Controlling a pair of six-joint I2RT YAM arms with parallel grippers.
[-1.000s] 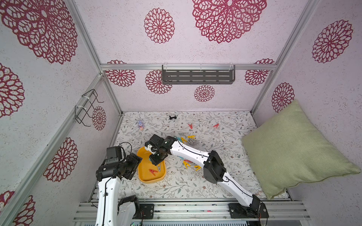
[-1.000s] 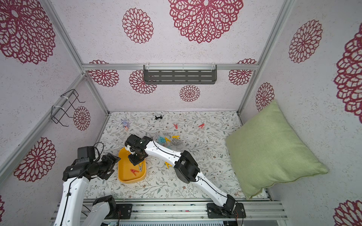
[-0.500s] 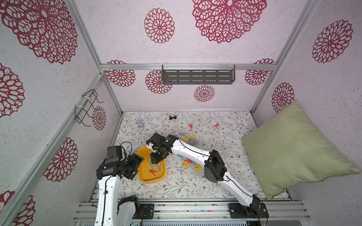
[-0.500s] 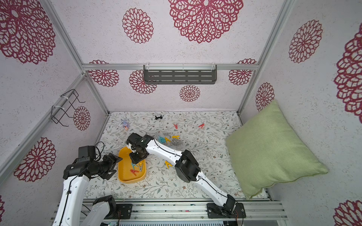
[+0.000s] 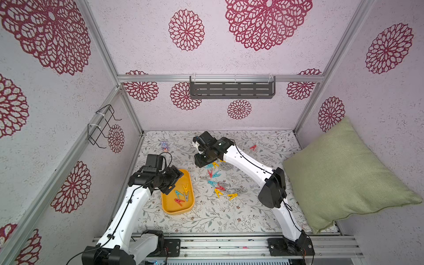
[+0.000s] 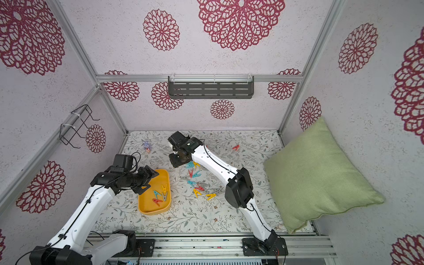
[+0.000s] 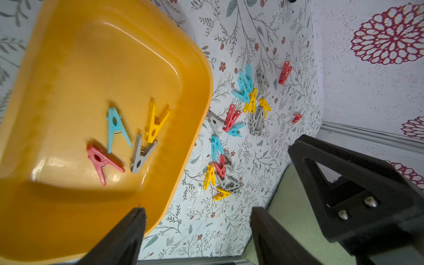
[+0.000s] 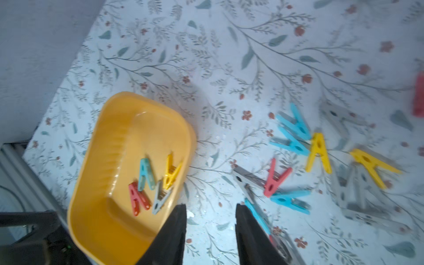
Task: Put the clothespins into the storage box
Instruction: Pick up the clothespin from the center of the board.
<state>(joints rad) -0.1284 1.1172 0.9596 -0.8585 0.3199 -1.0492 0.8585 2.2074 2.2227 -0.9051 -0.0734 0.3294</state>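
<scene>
The storage box (image 5: 174,207) sits on the flowered cloth (image 5: 206,220) with four clothespins (image 5: 182,195) inside it. More loose clothespins (image 5: 218,181) lie just beside the box. The left gripper (image 7: 197,220) hangs over the box's rim on a bent arm, fingers apart and empty. The right gripper (image 8: 210,224) points down near the back end of the heap, elbow bent, fingers apart and empty.

Top views look down; close wrist views share storage box (image 7: 68,68)

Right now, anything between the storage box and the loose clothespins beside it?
Nothing but bare floral mat lies between the storage box and the loose clothespins. This is clearest in the right wrist view, and both top views agree.
</scene>
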